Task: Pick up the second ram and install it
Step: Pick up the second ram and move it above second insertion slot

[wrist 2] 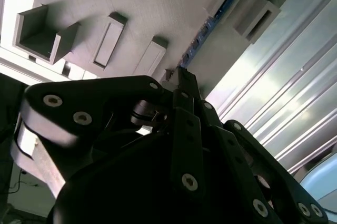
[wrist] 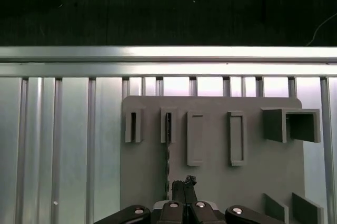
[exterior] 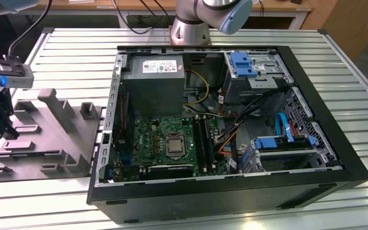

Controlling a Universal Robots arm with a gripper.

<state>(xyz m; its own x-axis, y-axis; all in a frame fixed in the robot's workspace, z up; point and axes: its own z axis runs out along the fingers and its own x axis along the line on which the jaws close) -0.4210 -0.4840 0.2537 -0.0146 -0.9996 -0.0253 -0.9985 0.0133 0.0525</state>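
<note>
Slatted metal tabletop [exterior: 63, 52], with an open computer case [exterior: 337, 158] lying on its side so the motherboard [exterior: 165, 139] faces up for you to reach from above. On the exterior view's left sits a grey slotted holder [exterior: 56, 124], and your end effector [wrist: 184, 184] hovers over it. The second ram [wrist: 168, 155] stands on edge in one of the holder's narrow slots, apparently so that its long upper edge is offered for a pinch. In the second wrist view its blue board [wrist 2: 210, 23] runs from the slot toward the fingertips [wrist 2: 181, 74]. The end effector looks pressed together and empty, just beside the stick's near end. No grasp has been made, and the stick remains well apart from the case.
</note>
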